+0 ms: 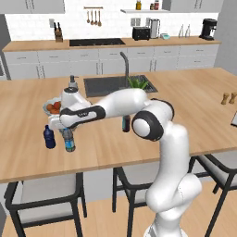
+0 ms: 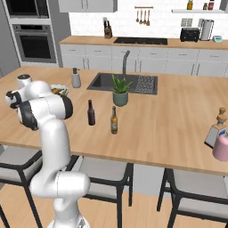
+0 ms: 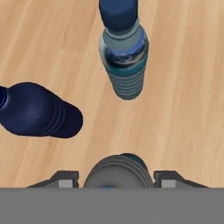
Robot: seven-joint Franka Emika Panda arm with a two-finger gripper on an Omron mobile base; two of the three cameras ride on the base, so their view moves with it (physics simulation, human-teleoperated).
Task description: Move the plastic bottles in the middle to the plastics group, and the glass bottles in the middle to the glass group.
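- The jaws point(image 3: 117, 183) point down over the desk point(image 1: 185, 106), straddling the grey bottle point(image 3: 117, 170); whether they grip it or stand just clear is hard to tell.
- The navy bottle point(image 3: 37, 109) and pale-blue bottle point(image 3: 124, 61) stand on the wood just beyond, near each other.
- Mid-desk, the dark beer bottle point(image 2: 91, 113) and amber bottle point(image 2: 114, 120) stand upright, near the potted plant point(image 2: 120, 91) by the sink point(image 2: 133, 82).
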